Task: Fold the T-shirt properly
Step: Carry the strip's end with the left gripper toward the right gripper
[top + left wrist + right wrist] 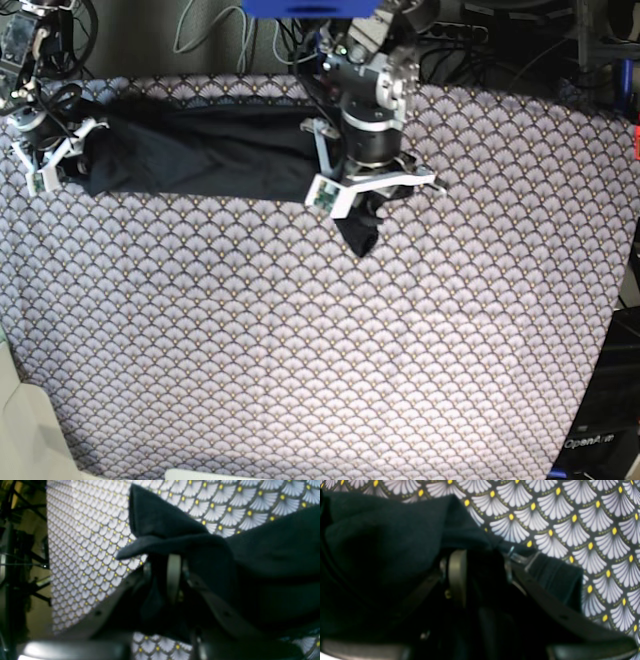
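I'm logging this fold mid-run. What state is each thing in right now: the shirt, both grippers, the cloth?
T-shirt: bunched into a long band across the far side, a gripper at each end, one flap hanging by the left gripper.
Left gripper: shut on T-shirt.
Right gripper: part open, with T-shirt fabric between its fingers.
Scallop-patterned cloth: spread flat under the T-shirt.

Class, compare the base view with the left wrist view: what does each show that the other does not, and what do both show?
Only the base view: the whole T-shirt stretched between both arms, and the right hand at its far end. Only the left wrist view: fabric pinched between the left hand's fingers, with a loose flap of cloth sticking up. Both: the black shirt over the scallop-patterned cloth.
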You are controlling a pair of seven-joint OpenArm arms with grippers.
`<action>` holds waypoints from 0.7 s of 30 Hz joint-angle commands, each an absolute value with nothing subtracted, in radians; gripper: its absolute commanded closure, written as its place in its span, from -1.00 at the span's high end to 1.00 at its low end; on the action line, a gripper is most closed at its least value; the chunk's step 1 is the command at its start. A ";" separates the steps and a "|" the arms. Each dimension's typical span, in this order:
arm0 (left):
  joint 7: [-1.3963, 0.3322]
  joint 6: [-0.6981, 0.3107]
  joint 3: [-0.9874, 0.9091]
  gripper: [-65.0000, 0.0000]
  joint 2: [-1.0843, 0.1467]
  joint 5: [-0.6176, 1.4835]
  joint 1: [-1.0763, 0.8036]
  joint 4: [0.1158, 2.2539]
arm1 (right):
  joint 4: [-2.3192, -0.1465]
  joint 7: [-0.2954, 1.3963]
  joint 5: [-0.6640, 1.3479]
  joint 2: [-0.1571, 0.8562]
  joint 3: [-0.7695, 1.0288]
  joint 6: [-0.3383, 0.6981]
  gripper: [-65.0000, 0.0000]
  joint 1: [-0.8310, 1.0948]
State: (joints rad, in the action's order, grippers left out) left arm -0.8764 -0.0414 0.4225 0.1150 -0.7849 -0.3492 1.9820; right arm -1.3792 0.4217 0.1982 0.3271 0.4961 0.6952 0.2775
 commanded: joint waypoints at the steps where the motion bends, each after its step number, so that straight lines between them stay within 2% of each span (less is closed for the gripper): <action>1: -0.857 0.005 0.466 -1.00 0.157 -0.794 -0.352 1.986 | -1.382 0.455 0.176 0.338 0.496 0.698 -0.36 0.278; 5: -0.857 0.107 0.527 -1.00 0.157 -0.791 -0.348 1.968 | -1.383 0.455 0.176 0.338 0.496 0.698 -0.36 0.278; 10: -0.858 0.166 0.545 -1.00 0.157 -0.779 -0.326 1.966 | -1.383 0.455 0.176 0.338 0.496 0.698 -0.36 0.278; 16: -0.857 0.200 0.581 -1.00 0.153 -0.835 -0.280 1.920 | -1.380 0.455 0.176 0.338 0.496 0.698 -0.36 0.278; 20: -0.855 0.183 0.618 -1.00 0.101 -0.849 -0.239 1.880 | -1.380 0.455 0.176 0.338 0.496 0.698 -0.36 0.278; 21: -0.855 0.153 0.630 -1.00 0.076 -0.828 -0.222 1.873 | -1.380 0.455 0.176 0.338 0.496 0.698 -0.36 0.278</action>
